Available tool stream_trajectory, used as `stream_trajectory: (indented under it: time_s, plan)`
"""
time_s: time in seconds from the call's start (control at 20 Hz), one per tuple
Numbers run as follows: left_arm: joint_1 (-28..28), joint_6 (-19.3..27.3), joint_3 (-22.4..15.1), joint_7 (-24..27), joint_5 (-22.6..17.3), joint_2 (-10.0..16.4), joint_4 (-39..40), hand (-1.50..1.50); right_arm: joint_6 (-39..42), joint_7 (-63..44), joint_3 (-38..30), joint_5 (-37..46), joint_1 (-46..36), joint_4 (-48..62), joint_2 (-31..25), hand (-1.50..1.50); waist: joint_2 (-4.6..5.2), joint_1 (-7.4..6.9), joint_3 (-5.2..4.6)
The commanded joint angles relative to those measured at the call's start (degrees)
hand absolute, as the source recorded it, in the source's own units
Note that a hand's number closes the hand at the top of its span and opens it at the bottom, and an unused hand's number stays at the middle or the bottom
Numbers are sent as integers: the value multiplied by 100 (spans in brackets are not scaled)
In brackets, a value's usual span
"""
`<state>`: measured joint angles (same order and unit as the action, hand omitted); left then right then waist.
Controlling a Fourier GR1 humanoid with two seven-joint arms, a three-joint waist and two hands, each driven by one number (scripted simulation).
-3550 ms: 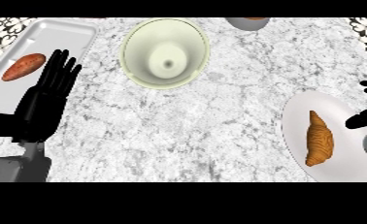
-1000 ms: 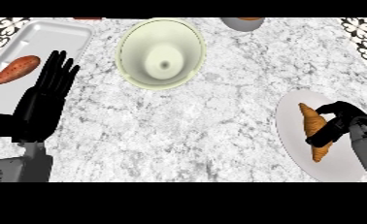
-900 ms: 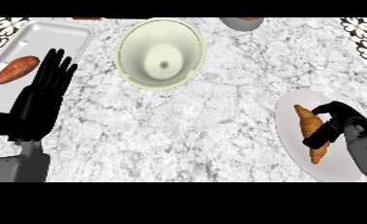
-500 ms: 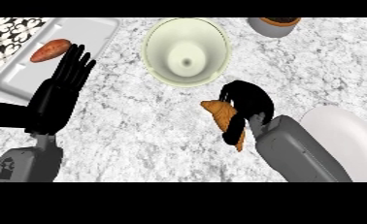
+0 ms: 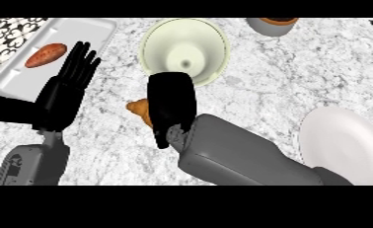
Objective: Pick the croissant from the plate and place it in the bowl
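My right hand [image 5: 172,104] hovers over the marble counter just below the pale green bowl [image 5: 162,39], fingers curled round the brown croissant [image 5: 138,109]; only the croissant's left end shows past the hand. The white plate [image 5: 342,140] at the right edge has nothing on it. At the left my left hand [image 5: 67,89] rests open, fingers pointing up, its tips at the white tray's edge.
A white tray [image 5: 80,32] at the upper left holds an orange sweet potato [image 5: 45,55]. A grey pot [image 5: 273,25] stands at the top right, behind the bowl. My grey right forearm [image 5: 241,155] crosses the lower middle of the counter.
My right hand closed on the croissant, lifted it off the plate and carried it left toward the bowl. The plate now lies bare. The left hand stays resting.
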<state>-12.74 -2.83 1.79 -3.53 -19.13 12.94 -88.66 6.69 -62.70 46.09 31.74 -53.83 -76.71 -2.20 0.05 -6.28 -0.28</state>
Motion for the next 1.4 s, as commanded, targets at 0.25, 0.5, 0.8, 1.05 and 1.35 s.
stream_trajectory:
  time_s: [0.25, 0.5, 0.8, 1.05, 1.35]
  plan:
    - [201, 112, 94, -58, -13, -40, 34, 0, -231, -1935, -229, 503, -1911, 451, 214, 150, -75, 291, 7]
    - [150, 151, 149, 59, 55, -10, -91, 0, -599, -1817, -597, 652, -2361, 1251, 215, 150, -22, 349, 14]
    - [521, -127, 330, 341, -42, 121, -46, 0, -1118, -1576, -918, 993, -2391, 1810, 216, 150, -1, 406, 16]
    - [230, -159, 485, 248, -92, 247, 181, 0, -1736, -773, -1467, 1255, -2299, 2474, 217, 150, 37, 482, 21]
    - [101, -83, 504, -7, -187, 232, -58, 0, -2610, 707, -2225, 1375, -2188, 3722, 50, 150, 81, 420, 24]
